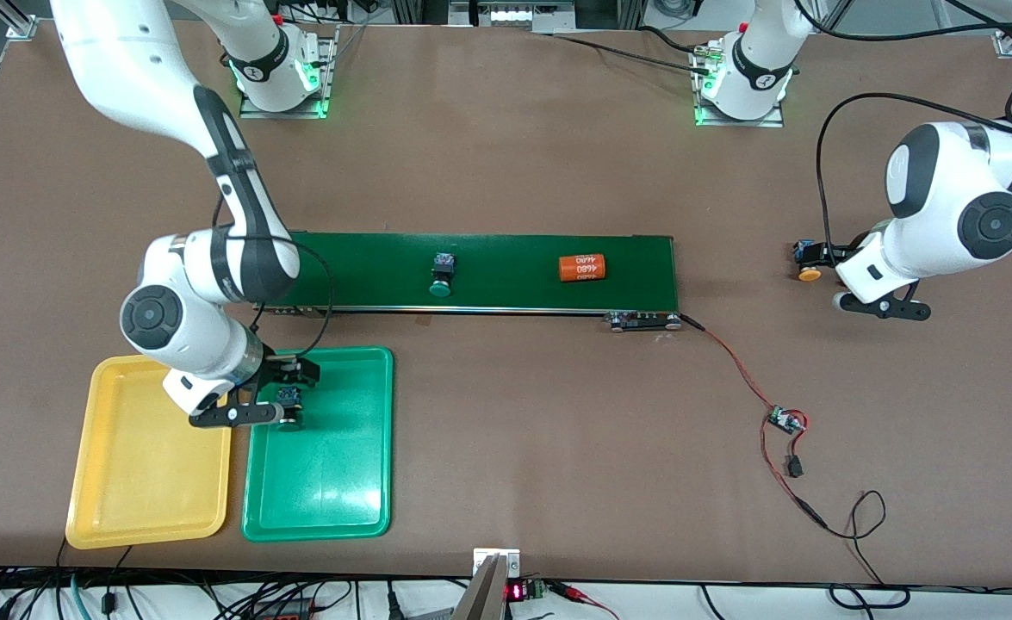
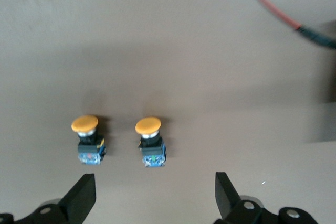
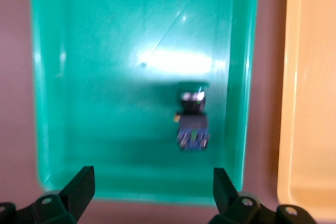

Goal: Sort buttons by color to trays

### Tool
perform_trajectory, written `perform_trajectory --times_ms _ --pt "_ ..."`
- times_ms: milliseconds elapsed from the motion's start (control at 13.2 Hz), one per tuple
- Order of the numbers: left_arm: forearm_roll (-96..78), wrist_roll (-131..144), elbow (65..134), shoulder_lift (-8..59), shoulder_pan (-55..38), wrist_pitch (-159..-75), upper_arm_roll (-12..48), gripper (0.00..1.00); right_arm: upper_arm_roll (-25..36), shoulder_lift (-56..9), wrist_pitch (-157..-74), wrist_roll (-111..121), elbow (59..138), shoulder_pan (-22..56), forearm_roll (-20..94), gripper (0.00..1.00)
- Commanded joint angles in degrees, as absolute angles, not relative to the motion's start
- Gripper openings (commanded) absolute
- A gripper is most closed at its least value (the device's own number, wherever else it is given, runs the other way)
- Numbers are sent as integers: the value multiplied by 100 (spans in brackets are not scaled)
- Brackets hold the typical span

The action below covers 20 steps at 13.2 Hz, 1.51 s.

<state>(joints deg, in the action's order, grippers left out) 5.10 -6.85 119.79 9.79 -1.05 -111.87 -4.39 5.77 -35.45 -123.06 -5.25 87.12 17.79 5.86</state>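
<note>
A green-capped button [image 3: 192, 121] lies on its side in the green tray [image 3: 105, 77], near the tray's end toward the belt. My right gripper [image 3: 154, 187] hangs open well above it with nothing between its fingers; in the front view this gripper [image 1: 280, 389] is over that button [image 1: 291, 412]. The yellow tray [image 1: 144, 465] beside the green tray [image 1: 333, 491] holds nothing. Another green button [image 1: 442, 275] rests on the belt. Two orange-yellow buttons [image 2: 87, 140] [image 2: 149, 142] lie on the bare table, with my open left gripper [image 2: 156, 195] high above them; the front view shows one of them [image 1: 808, 265] next to that gripper [image 1: 835, 277].
The long dark green conveyor belt [image 1: 506, 293] crosses the middle of the table and carries an orange cylinder [image 1: 580, 267] printed with white numbers. A red and black cable with a small circuit board [image 1: 785, 422] runs from the belt's end toward the front camera.
</note>
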Motion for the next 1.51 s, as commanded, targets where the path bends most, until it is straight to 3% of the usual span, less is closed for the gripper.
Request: perform_trajectory --times_ms 0,528,1057,1208,1434 --pt "457 -598 12653 888 8 -11800 -553 100 545 -3016 -12094 -1078 9279 2055 659 100" --pt "457 -606 14333 888 88 -14235 -676 100 519 -2128 -11909 -2556 10300 2943 650 100" --pt "457 -668 14722 1204 88 -15187 -738 97 132 -2127 -11997 -3498 10511 3103 659 100" --pt "457 -677 14722 1230 88 -15187 -747 83 105 -2153 -12015 -3524 10582 3120 659 100" --pt "457 -685 14722 1231 132 -15179 -747 46 97 -2171 -12233 -3568 10775 3234 659 100"
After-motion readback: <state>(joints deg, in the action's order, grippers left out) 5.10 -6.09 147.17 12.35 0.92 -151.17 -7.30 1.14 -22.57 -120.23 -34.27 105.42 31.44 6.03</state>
